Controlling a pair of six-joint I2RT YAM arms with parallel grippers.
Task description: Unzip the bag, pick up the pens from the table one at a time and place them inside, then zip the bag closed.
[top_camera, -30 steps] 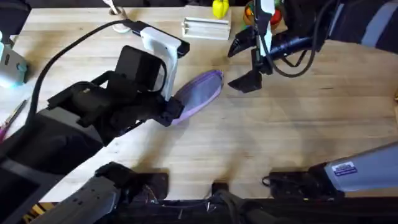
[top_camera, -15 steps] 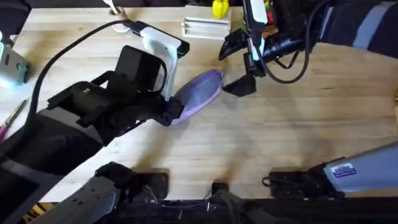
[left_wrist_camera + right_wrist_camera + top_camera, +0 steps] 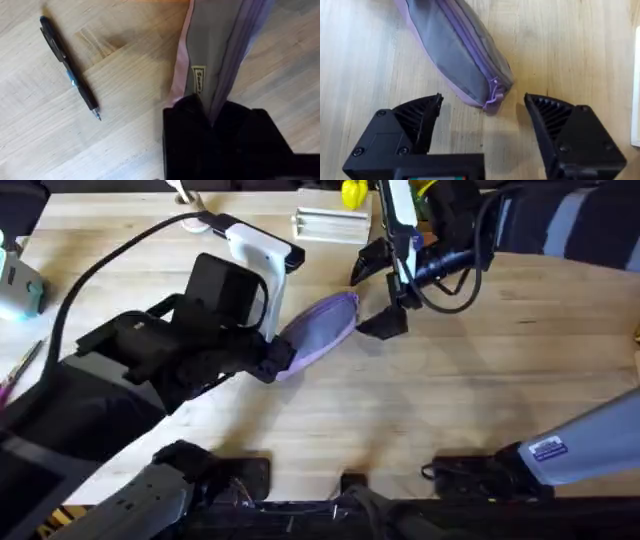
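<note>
The lavender bag (image 3: 322, 326) lies slantwise on the table (image 3: 450, 390), its zipper closed. My left gripper (image 3: 276, 361) is shut on the bag's near end; in the left wrist view the black fingers (image 3: 220, 137) clamp the fabric of the bag (image 3: 220, 45). My right gripper (image 3: 373, 294) hovers open just beyond the far end. In the right wrist view its gripper (image 3: 482, 117) straddles the tip of the bag (image 3: 455, 50), where the zipper pull (image 3: 494, 93) sits. A dark pen with a blue band (image 3: 70, 75) lies beside the bag. More pens (image 3: 20, 365) lie at the table's left edge.
A white slatted rack (image 3: 332, 225) and a yellow object (image 3: 353, 192) stand at the back. A white device with a black cable (image 3: 262, 248) is part of the left arm. A teal object (image 3: 20, 288) is at the far left, white-tipped sticks (image 3: 183, 192) at the back.
The right gripper has moved left toward the bag's far end, staying open. The left gripper and the bag have not moved.
</note>
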